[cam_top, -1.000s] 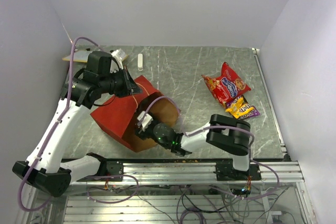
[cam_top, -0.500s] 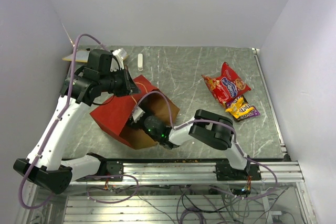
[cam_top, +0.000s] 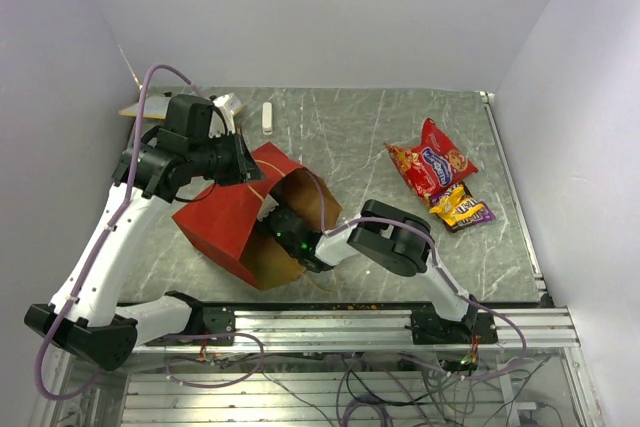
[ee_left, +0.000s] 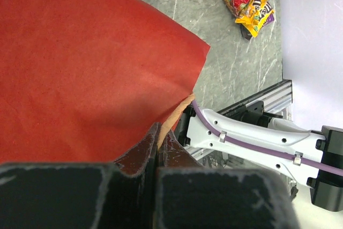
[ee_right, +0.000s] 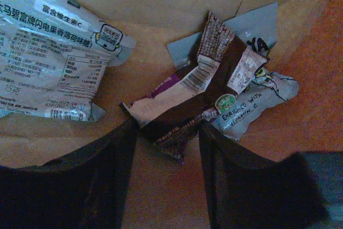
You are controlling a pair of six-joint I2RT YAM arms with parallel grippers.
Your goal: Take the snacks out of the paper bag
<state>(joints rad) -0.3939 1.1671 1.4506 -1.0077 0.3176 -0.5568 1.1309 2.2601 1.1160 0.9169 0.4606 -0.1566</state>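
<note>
The paper bag [cam_top: 225,217] lies on its side on the grey tabletop [cam_top: 370,132]. Its red outside faces up and its brown-lined mouth opens toward your right arm.

Your left gripper [ee_left: 158,144] has its fingers pressed together on the bag's tan paper handle, pinching it between them.

Your right arm [cam_top: 395,242] reaches across from the right, and its wrist is inside the bag's mouth. Seen from the right wrist, the right gripper [ee_right: 167,151] has its 2 fingers [ee_right: 102,178] part-open, 1 on each side of the lower end of a dark brown and purple wrapper [ee_right: 187,95].

That wrapper lies on the brown paper inside the bag. It partly covers a silver-blue packet [ee_right: 257,97] to its right. A larger silver packet [ee_right: 53,60] with printed labels lies at the upper left, apart from both.

2 snacks are already out on the tabletop, well to the right of the bag. They are a red chip bag [cam_top: 432,165] with a blue logo and, touching its near end, a yellow-orange packet [cam_top: 458,206] with purple at its edge.
</note>
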